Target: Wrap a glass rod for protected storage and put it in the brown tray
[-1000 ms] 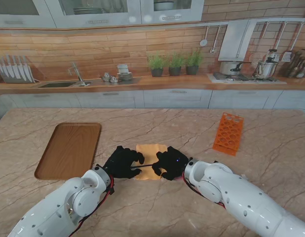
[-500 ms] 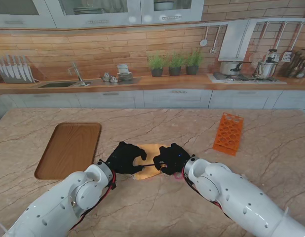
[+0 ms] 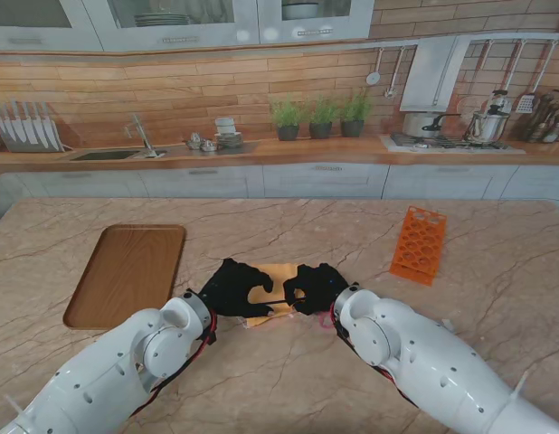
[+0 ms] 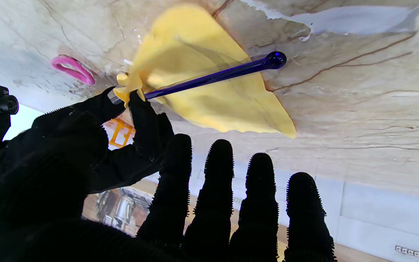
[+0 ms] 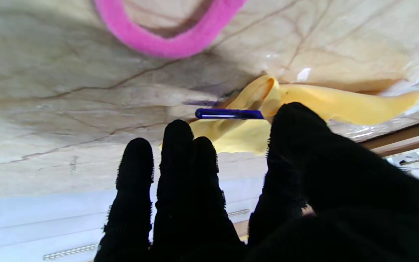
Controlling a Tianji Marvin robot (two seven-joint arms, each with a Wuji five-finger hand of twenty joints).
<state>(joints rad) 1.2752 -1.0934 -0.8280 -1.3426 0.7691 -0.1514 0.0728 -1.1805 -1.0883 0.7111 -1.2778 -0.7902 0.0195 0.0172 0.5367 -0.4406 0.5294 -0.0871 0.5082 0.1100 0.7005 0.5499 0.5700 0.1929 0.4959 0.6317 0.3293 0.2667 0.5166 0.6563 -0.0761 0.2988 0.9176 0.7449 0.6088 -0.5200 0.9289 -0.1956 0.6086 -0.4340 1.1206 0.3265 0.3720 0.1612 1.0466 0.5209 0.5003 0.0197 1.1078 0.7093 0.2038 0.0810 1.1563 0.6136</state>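
The dark blue glass rod lies across a yellow cloth that is partly lifted off the marble. My right hand pinches one rod end together with a raised cloth corner; its thumb presses there, and the rod tip pokes out past it. My left hand hovers at the other side with its fingers spread and holding nothing. The rod's knobbed end is free. In the stand view the rod spans the gap between both hands. The brown tray lies to the left.
A pink elastic band lies on the marble beside my right hand, visible too in the left wrist view. An orange tube rack sits on the right, farther from me. Kitchen counters run along the back.
The flat cloth has been pulled up and crumpled around the rod on the right side. Both hands have shifted slightly farther from me. My left hand's fingers have opened away from the rod.
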